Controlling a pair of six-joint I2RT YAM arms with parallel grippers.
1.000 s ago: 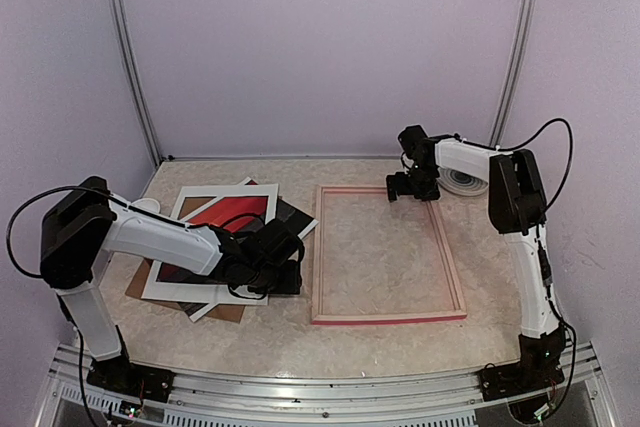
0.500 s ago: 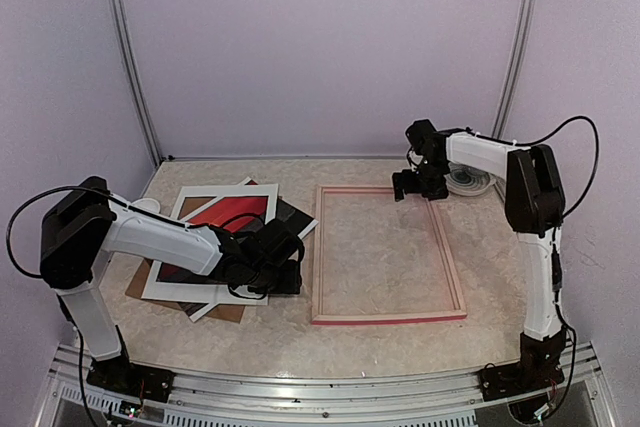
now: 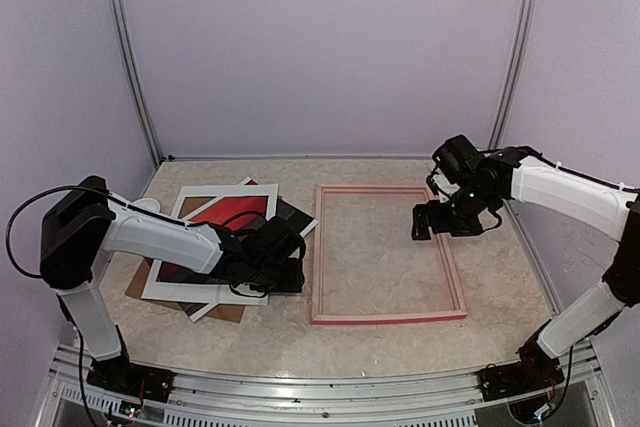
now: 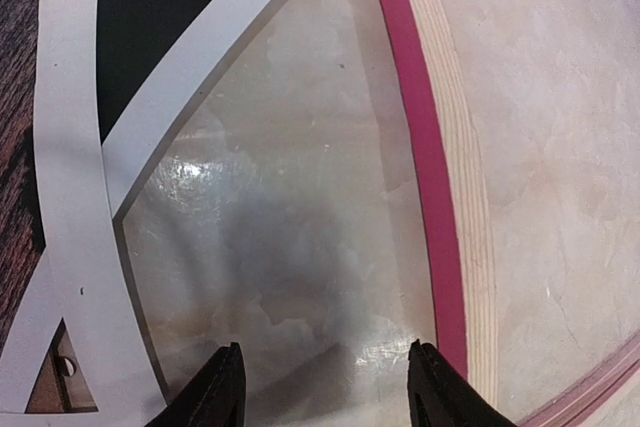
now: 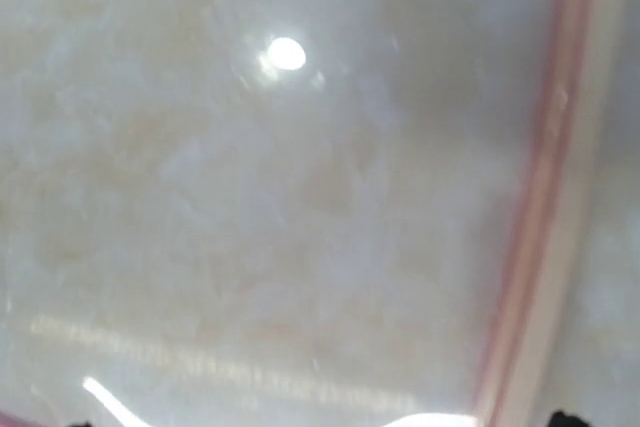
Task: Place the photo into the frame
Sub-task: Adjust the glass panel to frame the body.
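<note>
The frame (image 3: 319,257) lies flat at mid-table with its pale wood back up and its pink edges showing. The photo (image 3: 226,215) shows as a red patch inside a white mat (image 3: 165,285) in the stack to the frame's left. My left gripper (image 3: 290,277) is low at the stack's right edge, beside the frame's left rail. In the left wrist view it (image 4: 325,392) is open and empty over bare table, between the mat strips (image 4: 70,197) and the pink rail (image 4: 420,147). My right gripper (image 3: 440,223) hovers over the frame's right rail (image 5: 530,227). Its view is blurred and its fingertips sit wide apart.
A brown backing board (image 3: 228,313) sticks out under the stack at its near side. A dark sheet (image 3: 295,215) lies at the stack's right. A small white object (image 3: 148,205) sits left of the stack. Metal posts stand at the back corners.
My right arm has swung from the frame's far right corner toward the near side, along the right rail. My left arm and the stack have not moved.
</note>
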